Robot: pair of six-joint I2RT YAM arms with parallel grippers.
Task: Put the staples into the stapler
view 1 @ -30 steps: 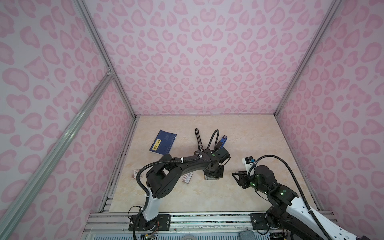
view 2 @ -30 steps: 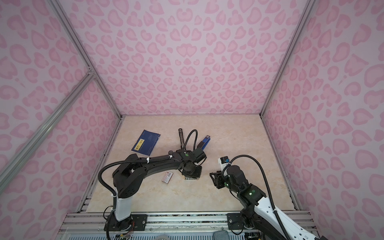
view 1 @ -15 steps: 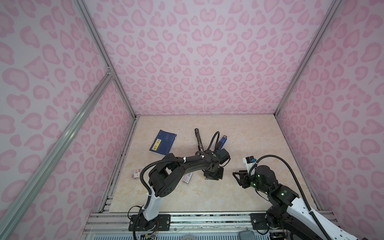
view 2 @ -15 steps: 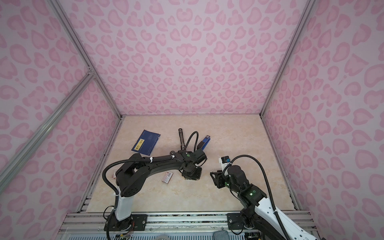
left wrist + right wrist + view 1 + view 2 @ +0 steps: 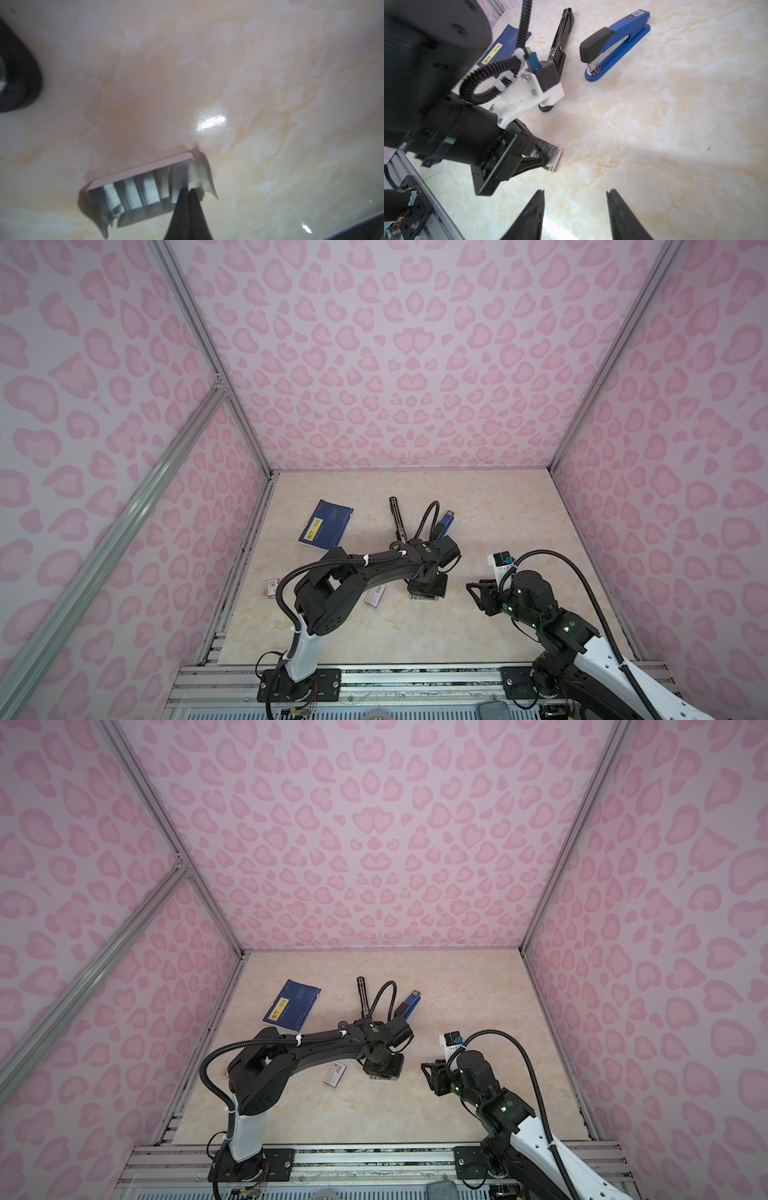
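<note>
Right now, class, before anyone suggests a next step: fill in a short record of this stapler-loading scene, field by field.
left gripper: shut, tips down on the staples; grip unclear
right gripper: open, empty, above the table
blue stapler: closed, on the table, untouched
black stapler: lying beside the blue stapler
loading: not yet done

Marbled beige tabletop (image 5: pixel 519 522) — blue booklet (image 5: pixel 326 524), black stapler (image 5: pixel 396 516), blue stapler (image 5: pixel 445 522), red-white box (image 5: pixel 374 596), second box (image 5: pixel 272 587), staples (image 5: pixel 133 193).

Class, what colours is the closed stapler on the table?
The stapler is blue with a black front cap, clearest in the right wrist view.
</note>
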